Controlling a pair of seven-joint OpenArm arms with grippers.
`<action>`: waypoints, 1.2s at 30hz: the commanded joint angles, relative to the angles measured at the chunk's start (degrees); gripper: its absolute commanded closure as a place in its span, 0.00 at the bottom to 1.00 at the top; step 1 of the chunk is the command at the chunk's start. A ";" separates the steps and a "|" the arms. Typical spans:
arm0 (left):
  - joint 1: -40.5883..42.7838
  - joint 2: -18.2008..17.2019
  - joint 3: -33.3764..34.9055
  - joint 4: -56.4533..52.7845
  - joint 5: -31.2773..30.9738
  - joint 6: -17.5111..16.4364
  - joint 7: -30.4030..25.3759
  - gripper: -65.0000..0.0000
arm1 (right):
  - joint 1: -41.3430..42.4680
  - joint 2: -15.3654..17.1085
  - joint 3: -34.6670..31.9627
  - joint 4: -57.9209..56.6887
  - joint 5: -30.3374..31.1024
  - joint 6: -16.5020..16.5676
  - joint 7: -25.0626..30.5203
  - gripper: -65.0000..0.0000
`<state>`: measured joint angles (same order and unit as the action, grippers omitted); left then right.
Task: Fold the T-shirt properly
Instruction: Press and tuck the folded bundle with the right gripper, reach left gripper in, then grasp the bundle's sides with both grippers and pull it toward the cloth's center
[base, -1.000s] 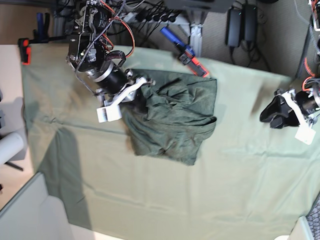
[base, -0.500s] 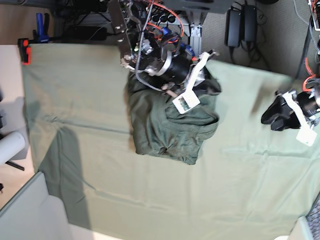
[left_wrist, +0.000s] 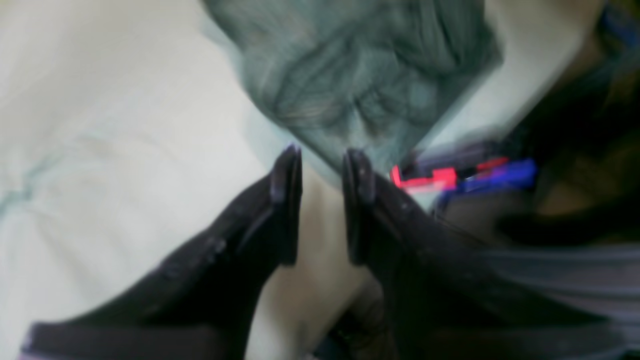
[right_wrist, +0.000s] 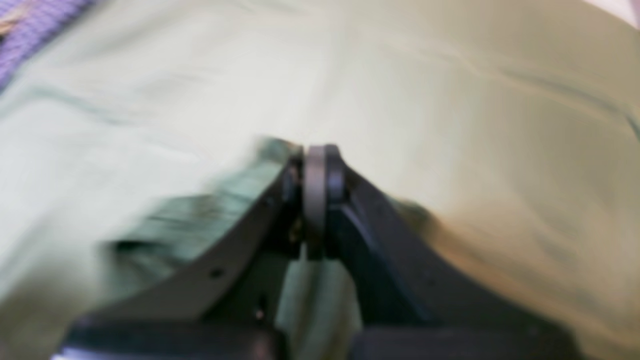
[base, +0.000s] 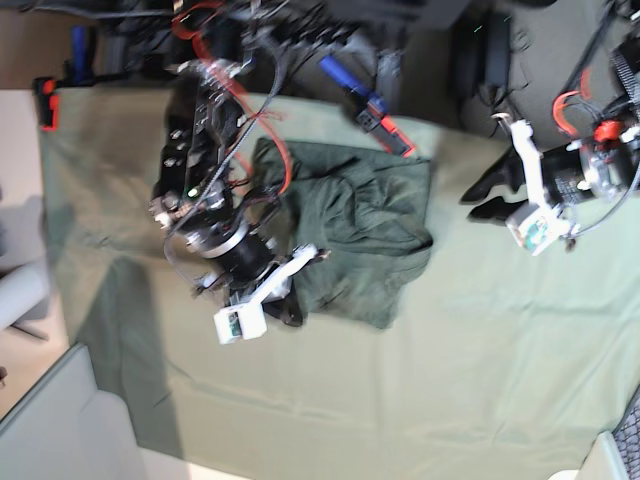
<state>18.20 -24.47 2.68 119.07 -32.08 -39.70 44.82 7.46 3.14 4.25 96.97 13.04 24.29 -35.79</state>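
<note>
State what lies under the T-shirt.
The T-shirt lies on the pale green cloth, which spreads out on every side. Whatever is beneath the cloth is covered.

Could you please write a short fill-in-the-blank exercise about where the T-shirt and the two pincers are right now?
1. The T-shirt lies crumpled on a pale green ____.
2. The right pincer is at the T-shirt's lower ____ corner in the base view.
3. In its wrist view the right pincer has its jaws ____.
4. The left pincer holds ____ and hangs apart from the T-shirt.

Missing words: table cloth; left; shut; nothing
</note>
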 joint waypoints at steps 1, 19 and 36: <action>-0.79 -0.46 2.12 0.92 2.27 -0.30 -3.10 0.82 | 2.60 0.87 1.03 -0.72 0.87 0.13 3.28 1.00; -8.35 -0.46 19.91 -11.63 14.14 -0.30 -8.52 0.87 | 19.02 3.50 -0.22 -35.89 -2.82 0.13 15.98 1.00; -8.68 -0.33 19.91 -14.51 13.51 -0.30 -10.32 0.87 | 18.99 2.25 -11.41 -38.23 -12.22 0.11 19.04 1.00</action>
<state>9.96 -24.60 22.85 103.90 -17.67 -39.72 35.51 24.73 5.08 -7.38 58.00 0.43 24.25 -18.06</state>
